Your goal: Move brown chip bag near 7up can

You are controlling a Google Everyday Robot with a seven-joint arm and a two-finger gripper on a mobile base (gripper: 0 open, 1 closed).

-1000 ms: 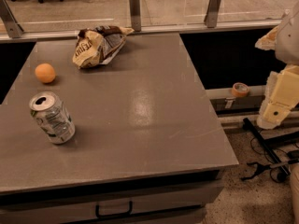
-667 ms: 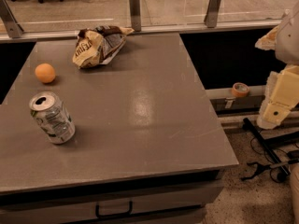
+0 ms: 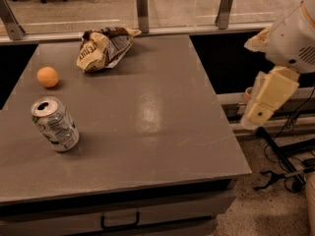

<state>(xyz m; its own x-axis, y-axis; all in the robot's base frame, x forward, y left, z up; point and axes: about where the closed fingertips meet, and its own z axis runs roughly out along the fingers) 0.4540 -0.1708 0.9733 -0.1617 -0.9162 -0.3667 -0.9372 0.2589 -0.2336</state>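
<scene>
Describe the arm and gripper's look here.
The arm is a rounded white shell with a slotted vent. The gripper, beside the table's right edge, is a blocky cream-yellow housing. Thin black cables run behind it.

Right edge chops off the arm [image 3: 295, 38]. The gripper [image 3: 257, 113] hangs just right of the table [image 3: 147, 132], can't make out much of it tbh. Lettering on the brown chip bag [image 3: 103, 48] is too crumpled to read, 7up can [image 3: 54, 124] label print too small. Bottom edge cuts off the drawer [image 3: 120, 222].
</scene>
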